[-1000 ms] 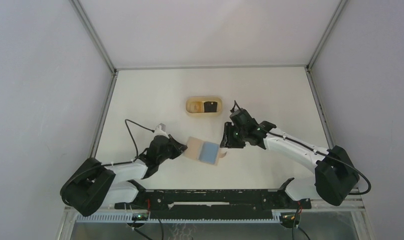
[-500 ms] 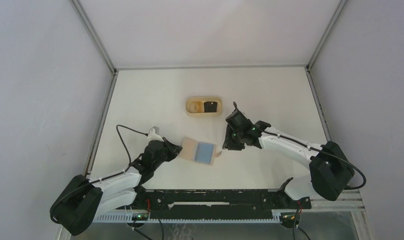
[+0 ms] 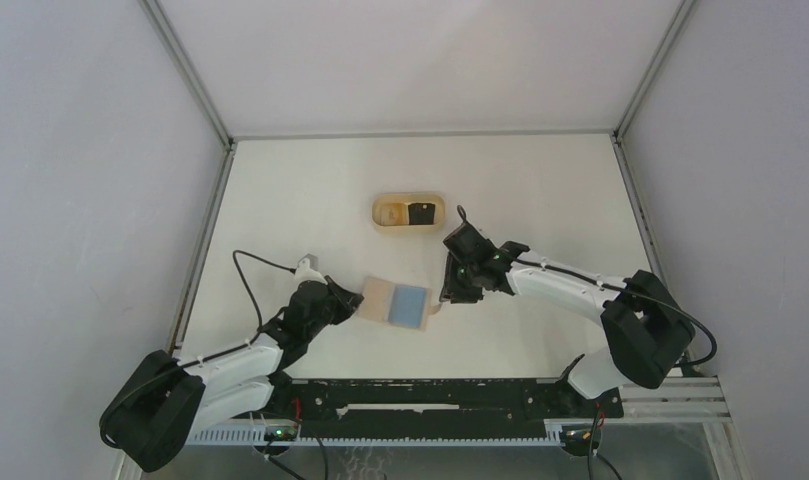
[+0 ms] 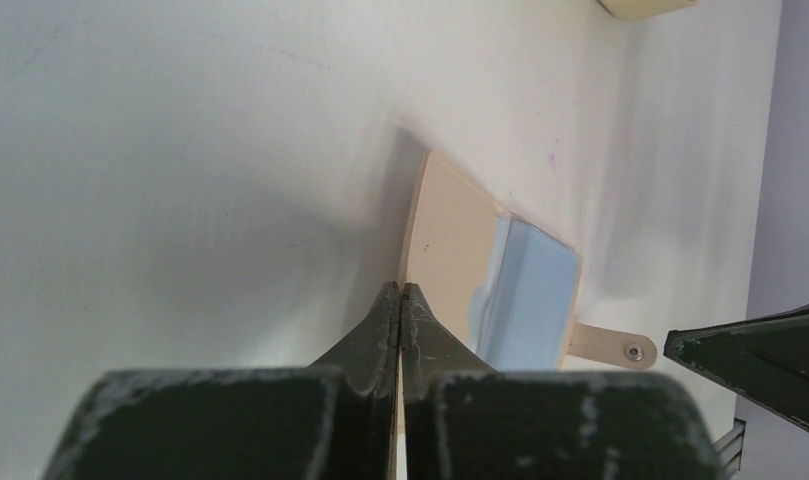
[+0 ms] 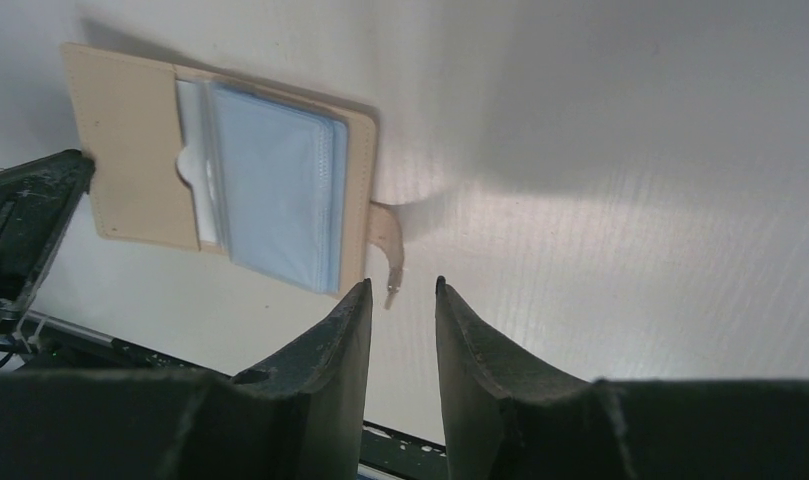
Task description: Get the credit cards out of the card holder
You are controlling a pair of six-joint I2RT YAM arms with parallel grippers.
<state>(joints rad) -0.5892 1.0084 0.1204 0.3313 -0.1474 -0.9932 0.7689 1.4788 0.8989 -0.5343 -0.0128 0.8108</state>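
Tan card holder (image 3: 384, 299) lies open on the white table (image 3: 300, 200), near the centre. A pale blue card (image 3: 411, 304) sits in its right half, tucked in a pocket (clear sleeve over it, as far as the right wrist view shows). Left claw (image 4: 400, 293) is clenched on the holder's left edge, and that edge looks lifted off the table. Right claw (image 5: 401, 290) is released, jaws a little apart with nothing between them, just over the strap (image 5: 388, 250) at the holder's right side. A black card (image 3: 421, 213) rests in the tan tray (image 3: 382, 212), farther back and well apart.
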